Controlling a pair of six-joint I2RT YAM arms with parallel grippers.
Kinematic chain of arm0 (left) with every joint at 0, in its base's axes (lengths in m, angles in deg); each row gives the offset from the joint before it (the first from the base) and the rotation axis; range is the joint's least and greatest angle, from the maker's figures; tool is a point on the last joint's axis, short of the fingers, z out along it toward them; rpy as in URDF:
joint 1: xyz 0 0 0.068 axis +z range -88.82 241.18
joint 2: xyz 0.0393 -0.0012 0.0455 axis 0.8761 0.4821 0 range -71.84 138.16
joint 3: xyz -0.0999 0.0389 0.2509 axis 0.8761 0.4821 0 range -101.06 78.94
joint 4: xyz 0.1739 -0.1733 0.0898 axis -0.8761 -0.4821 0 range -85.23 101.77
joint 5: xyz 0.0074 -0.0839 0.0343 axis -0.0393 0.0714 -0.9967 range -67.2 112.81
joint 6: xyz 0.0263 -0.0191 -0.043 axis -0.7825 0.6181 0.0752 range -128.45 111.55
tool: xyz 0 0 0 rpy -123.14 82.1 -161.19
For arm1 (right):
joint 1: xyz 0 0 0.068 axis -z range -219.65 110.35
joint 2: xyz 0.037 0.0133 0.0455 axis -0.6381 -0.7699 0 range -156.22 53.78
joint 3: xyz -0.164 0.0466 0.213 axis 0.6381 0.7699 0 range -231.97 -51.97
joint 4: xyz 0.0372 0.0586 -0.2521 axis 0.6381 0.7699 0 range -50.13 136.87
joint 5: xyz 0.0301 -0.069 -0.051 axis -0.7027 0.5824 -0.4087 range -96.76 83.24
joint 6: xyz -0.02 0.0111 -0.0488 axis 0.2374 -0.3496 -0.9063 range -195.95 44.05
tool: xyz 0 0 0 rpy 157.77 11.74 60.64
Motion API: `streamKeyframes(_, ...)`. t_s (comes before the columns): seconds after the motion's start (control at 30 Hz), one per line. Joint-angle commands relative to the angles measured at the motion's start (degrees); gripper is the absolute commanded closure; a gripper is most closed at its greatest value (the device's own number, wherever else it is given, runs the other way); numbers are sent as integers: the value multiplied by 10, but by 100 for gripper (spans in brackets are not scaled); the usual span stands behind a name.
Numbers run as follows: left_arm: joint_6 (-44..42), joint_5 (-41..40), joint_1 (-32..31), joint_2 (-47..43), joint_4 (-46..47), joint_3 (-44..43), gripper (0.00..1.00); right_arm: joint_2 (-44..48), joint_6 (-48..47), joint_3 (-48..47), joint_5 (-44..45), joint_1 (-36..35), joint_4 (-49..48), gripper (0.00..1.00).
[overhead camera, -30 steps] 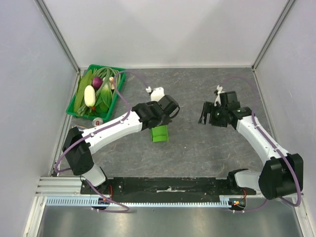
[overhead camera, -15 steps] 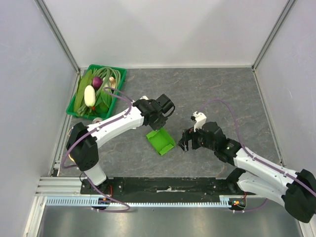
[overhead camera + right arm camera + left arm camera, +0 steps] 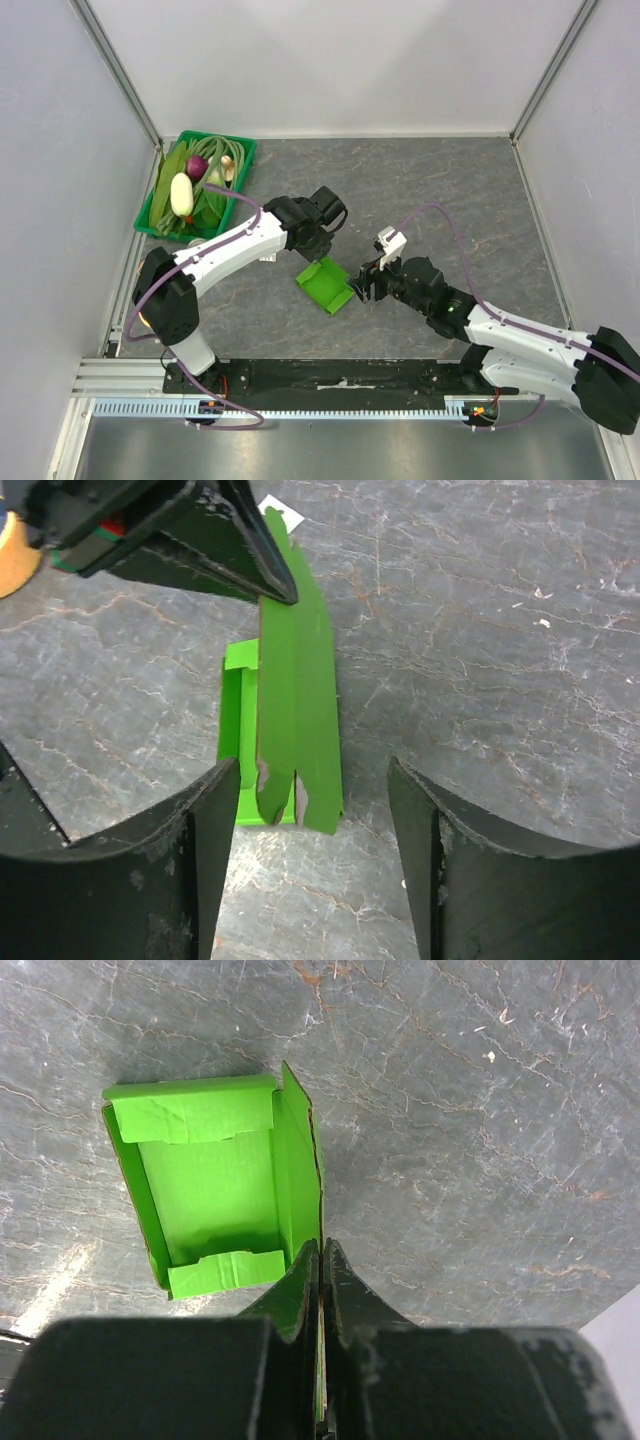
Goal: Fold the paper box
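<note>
Paper box (image 3: 322, 287): half-formed tray, mid-table (image 3: 450, 190). Left gripper (image 3: 321, 1260): at the box's 12 o'clock, jaws pinching its upright side flap. Right gripper (image 3: 362, 285): at 3 o'clock, just beside, jaws spread. Recommended: left steadies the flap; right pushes squarely along the crease, avoiding buckling.

Lime-green paper box (image 3: 215, 1195) — open-topped, one flap upright.

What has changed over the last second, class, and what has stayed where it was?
The right gripper swung in from the right and now sits open, its fingers either side of the paper box. The left gripper, shut on one wall of the box, turned it askew. The vegetable crate stayed where it was.
</note>
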Motion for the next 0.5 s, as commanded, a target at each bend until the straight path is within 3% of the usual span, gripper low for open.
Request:
streamKeyframes(0.0, 43, 8, 2, -27, 8, 12, 94, -46, -48, -30, 37, -3, -56, 42)
streamKeyframes(0.07, 42, 9, 3, -38, 15, 18, 92, -81, -55, -48, 46, -3, -50, 50)
streamKeyframes(0.17, 25, 2, 2, -62, 32, 32, 73, -105, -65, -71, 52, -3, -38, 66)
streamKeyframes(0.2, 20, -1, 2, -70, 45, 42, 59, -107, -69, -72, 56, -3, -37, 69)
streamKeyframes(0.27, -5, -2, 3, -96, 68, 56, 44, -111, -82, -72, 63, -3, -40, 74)
streamKeyframes(0.3, -22, 0, 2, -106, 97, 70, 33, -112, -88, -74, 66, -2, -32, 85)
streamKeyframes(0.4, -115, 3, 2, -145, 122, 79, 26, -113, -115, -82, 74, -1, -23, 97)
streamKeyframes(0.47, -204, -1, 2, -185, 127, 86, 25, -115, -140, -94, 74, 4, -14, 100)
